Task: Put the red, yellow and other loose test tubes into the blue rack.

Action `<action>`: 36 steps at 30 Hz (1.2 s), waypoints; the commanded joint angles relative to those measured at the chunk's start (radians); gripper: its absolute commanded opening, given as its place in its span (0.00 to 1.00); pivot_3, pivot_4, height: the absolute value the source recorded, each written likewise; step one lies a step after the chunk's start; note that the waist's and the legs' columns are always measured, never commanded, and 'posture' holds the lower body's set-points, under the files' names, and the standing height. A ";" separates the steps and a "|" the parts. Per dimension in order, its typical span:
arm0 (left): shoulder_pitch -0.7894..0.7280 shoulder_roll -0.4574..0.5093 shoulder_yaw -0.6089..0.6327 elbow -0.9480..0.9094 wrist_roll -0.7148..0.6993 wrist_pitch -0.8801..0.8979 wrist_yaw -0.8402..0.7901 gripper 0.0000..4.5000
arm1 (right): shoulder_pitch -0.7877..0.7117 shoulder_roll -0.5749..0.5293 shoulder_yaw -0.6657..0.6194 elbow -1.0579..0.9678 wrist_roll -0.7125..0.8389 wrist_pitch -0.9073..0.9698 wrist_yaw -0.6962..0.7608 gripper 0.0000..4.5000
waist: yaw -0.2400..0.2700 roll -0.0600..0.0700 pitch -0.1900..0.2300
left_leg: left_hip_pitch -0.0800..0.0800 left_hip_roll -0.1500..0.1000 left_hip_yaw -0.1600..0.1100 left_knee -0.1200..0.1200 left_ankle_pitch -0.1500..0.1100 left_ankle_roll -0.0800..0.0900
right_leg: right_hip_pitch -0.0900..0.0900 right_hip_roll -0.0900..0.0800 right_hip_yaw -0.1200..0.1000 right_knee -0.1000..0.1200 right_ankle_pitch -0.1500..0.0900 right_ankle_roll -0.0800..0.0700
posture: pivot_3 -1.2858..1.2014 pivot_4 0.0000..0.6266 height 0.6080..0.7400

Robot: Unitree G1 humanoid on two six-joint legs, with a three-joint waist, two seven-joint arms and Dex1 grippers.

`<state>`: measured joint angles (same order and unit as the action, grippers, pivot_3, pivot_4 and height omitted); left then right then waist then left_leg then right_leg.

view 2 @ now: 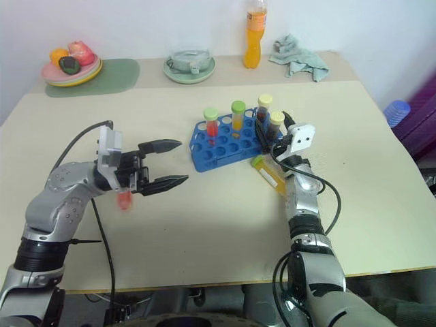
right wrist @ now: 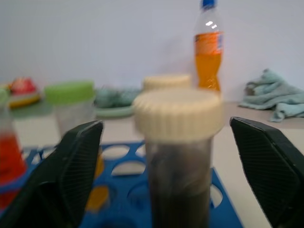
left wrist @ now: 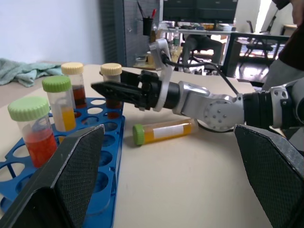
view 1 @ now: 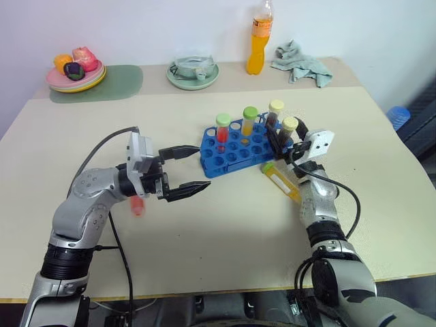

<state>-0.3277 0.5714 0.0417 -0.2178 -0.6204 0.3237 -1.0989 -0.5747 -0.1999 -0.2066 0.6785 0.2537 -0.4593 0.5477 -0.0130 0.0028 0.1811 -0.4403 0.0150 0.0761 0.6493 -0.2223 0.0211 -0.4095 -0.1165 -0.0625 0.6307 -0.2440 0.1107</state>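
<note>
Blue rack [view 1: 235, 146]: glossy plastic, round holes; four capped tubes upright.
Loose tube [view 1: 281, 181]: yellow, lay beside rack.
Right gripper [view 1: 286, 141]: fingers spread around cream-capped tube [view 1: 289, 131].
Left gripper [view 1: 196, 168]: wide open, empty.

Right tool [right wrist: 164, 171]: fingers [right wrist: 71, 175] spread wide on either side of a cream-capped dark brown tube [right wrist: 178, 156] standing upright in the blue rack [right wrist: 118, 199], not touching it. Behind: second cream cap [right wrist: 167, 81], green-capped yellow tube [right wrist: 73, 109], red tube [right wrist: 8, 161]. Farther back on the surface [right wrist: 247, 142]: orange bottle [right wrist: 208, 50], teal cloth [right wrist: 278, 99].
</note>
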 commanded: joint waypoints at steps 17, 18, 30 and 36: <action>-0.014 0.003 -0.052 0.030 0.028 -0.044 -0.104 1.00 | 0.214 -0.584 0.057 -0.988 0.316 1.349 0.128 0.97 | 0.003 0.000 0.000 | 0.000 0.001 -0.002 0.001 -0.002 0.003 | -0.001 -0.001 0.000 0.000 -0.002 -0.003 | 0.52 0.24 1.00; -0.016 0.004 -0.058 0.036 0.034 -0.049 -0.112 1.00 | 0.195 -0.581 0.068 -0.973 0.320 1.365 0.136 0.97 | 0.004 0.000 0.000 | 0.000 0.001 -0.002 0.001 -0.002 0.003 | -0.001 -0.001 0.000 -0.001 -0.002 -0.004 | 0.52 0.24 1.00; 0.041 0.089 -0.114 0.020 0.127 -0.082 -0.180 1.00 | 0.099 -0.601 0.262 -0.815 0.229 1.409 0.224 0.97 | 0.024 -0.001 0.000 | -0.002 0.000 -0.001 0.002 -0.002 0.004 | -0.003 -0.002 0.000 -0.002 -0.002 -0.003 | 0.52 0.24 1.00; 0.058 0.089 -0.099 0.005 0.117 -0.072 -0.168 1.00 | 0.080 -0.569 0.306 -0.797 0.204 1.429 0.222 0.97 | 0.024 -0.001 0.000 | -0.003 0.000 -0.001 0.002 -0.003 0.004 | -0.003 -0.002 0.000 -0.002 -0.001 -0.002 | 0.52 0.24 1.00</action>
<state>-0.2758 0.6559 -0.0669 -0.1754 -0.4907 0.2536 -1.2704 -0.4663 -0.7752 0.0976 -0.1042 0.4649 0.9632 0.7706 0.0106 0.0019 0.1813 -0.4429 0.0154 0.0749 0.6514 -0.2248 0.0252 -0.4124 -0.1182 -0.0624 0.6292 -0.2451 0.1084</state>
